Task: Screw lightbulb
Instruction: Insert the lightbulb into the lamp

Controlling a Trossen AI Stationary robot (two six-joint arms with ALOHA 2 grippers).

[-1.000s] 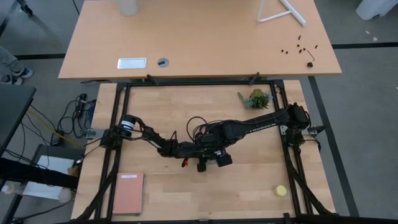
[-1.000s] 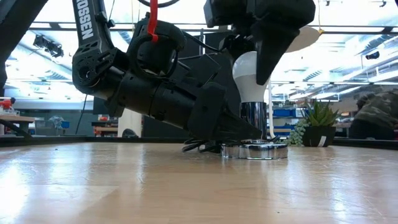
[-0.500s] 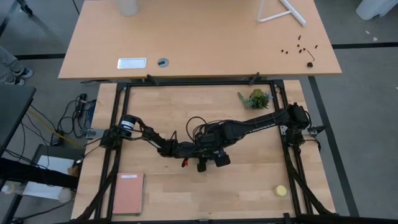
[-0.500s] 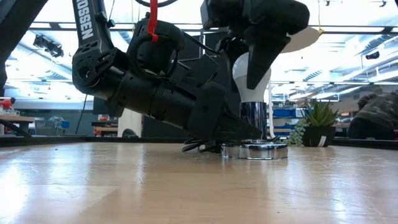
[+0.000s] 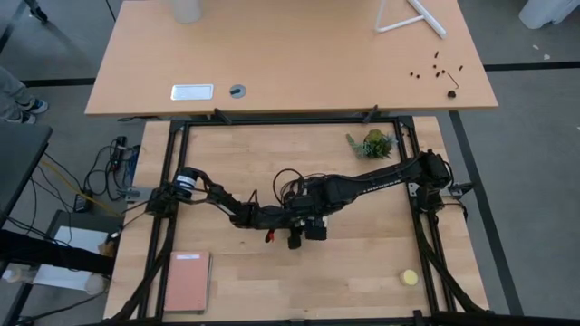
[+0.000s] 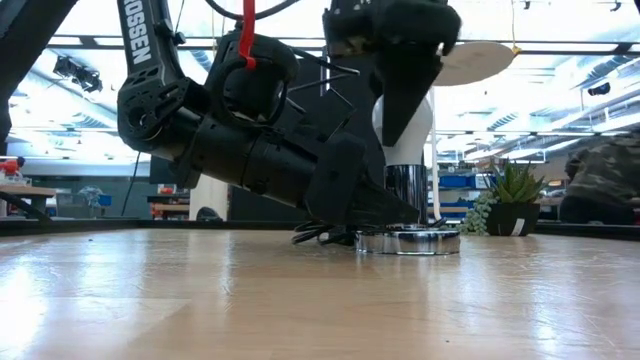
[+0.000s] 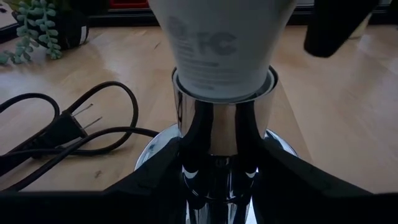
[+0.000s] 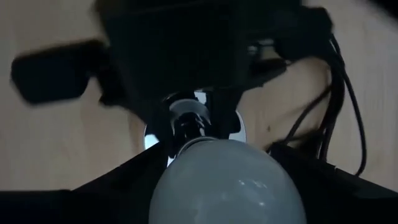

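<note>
Standing upright in the chrome socket (image 6: 408,190) near the middle of the wooden table (image 5: 381,272), the lightbulb (image 6: 405,125) has its white body above and its narrow end down inside the metal collar; the socket rises from a round silver base (image 6: 408,241) that lies flat on the table; the left gripper (image 7: 214,186) lies low beside that base, its two dark fingers closed against the chrome collar on either side, just under the bulb's printed neck; the left arm (image 6: 230,140) slants down to it from the low view's upper left, with a red tag (image 6: 246,35) on its cabling; the right gripper (image 8: 217,180) comes down from above, its fingers lying along both sides of the bulb's white body and closed on it, as the right wrist view shows from over the dome of the lightbulb (image 8: 227,183); in the high view both grippers meet at one spot, the left gripper (image 5: 288,217) from the left and the right gripper (image 5: 313,226) from the right; a black cord (image 7: 68,127) with a plug lies in loops on the table beside the base; farther back a small potted plant (image 5: 372,144) stands near the table's far right corner; a yellow ball (image 5: 410,277) lies well apart near the right edge, and a pink notebook (image 5: 187,282) lies at the near left corner.
</note>
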